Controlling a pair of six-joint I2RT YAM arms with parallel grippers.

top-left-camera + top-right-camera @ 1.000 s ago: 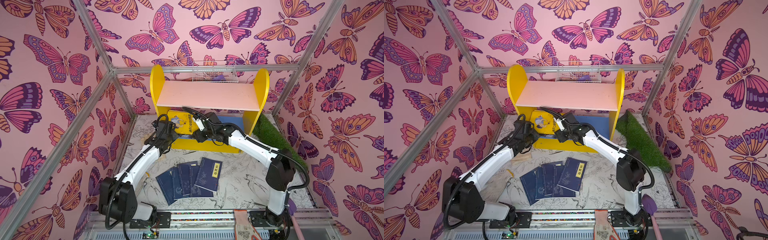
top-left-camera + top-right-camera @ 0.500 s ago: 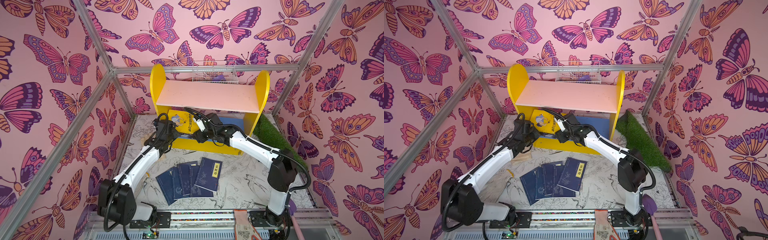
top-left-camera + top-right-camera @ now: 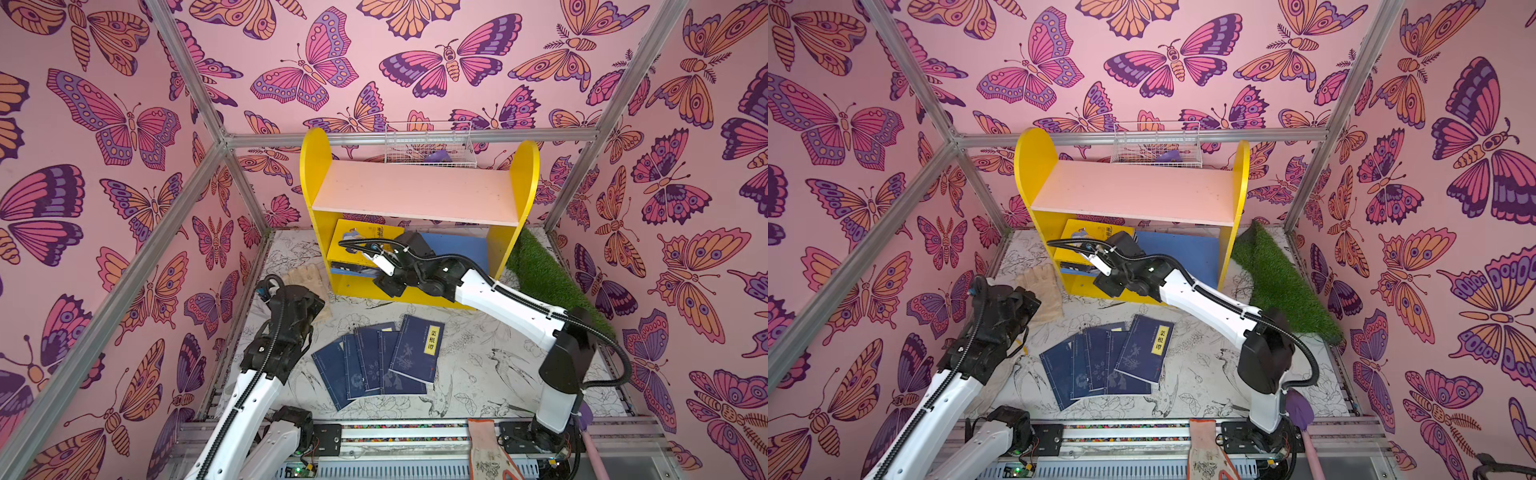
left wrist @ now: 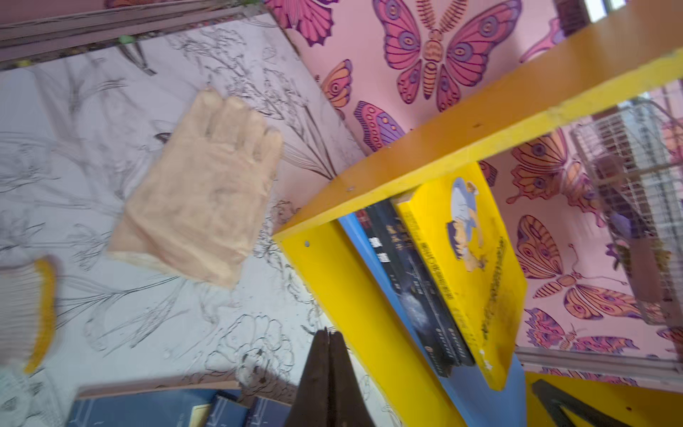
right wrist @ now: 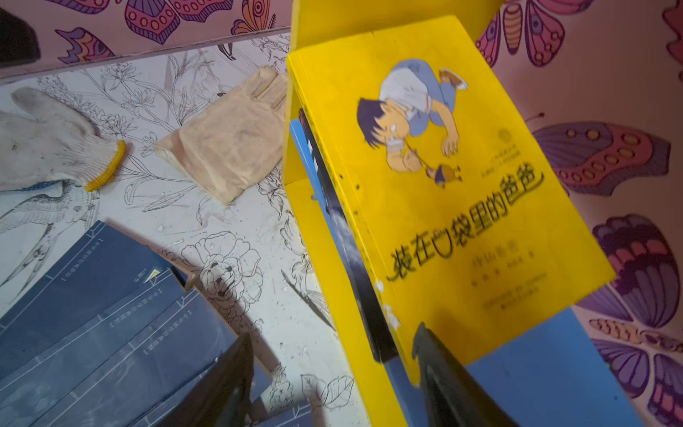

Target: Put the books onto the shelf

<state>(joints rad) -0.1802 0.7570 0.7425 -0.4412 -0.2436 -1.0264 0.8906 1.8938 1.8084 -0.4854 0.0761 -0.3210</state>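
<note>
On the shelf (image 3: 415, 191), yellow book (image 5: 443, 203) against dark books (image 4: 417, 295)

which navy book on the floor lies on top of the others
The navy book with the yellow title label, rightmost in the fan; nothing covers it.

Bright even light; soft shadows; wrist views motion-blurred.

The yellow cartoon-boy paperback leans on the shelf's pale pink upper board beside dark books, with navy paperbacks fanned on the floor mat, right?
Not quite: the yellow cartoon-boy paperback leans on the blue lower board of the yellow-sided shelf, not its pale pink upper board, as the right wrist view shows. The dark books beside it and navy paperbacks fanned on the floor mat are correct.
</note>
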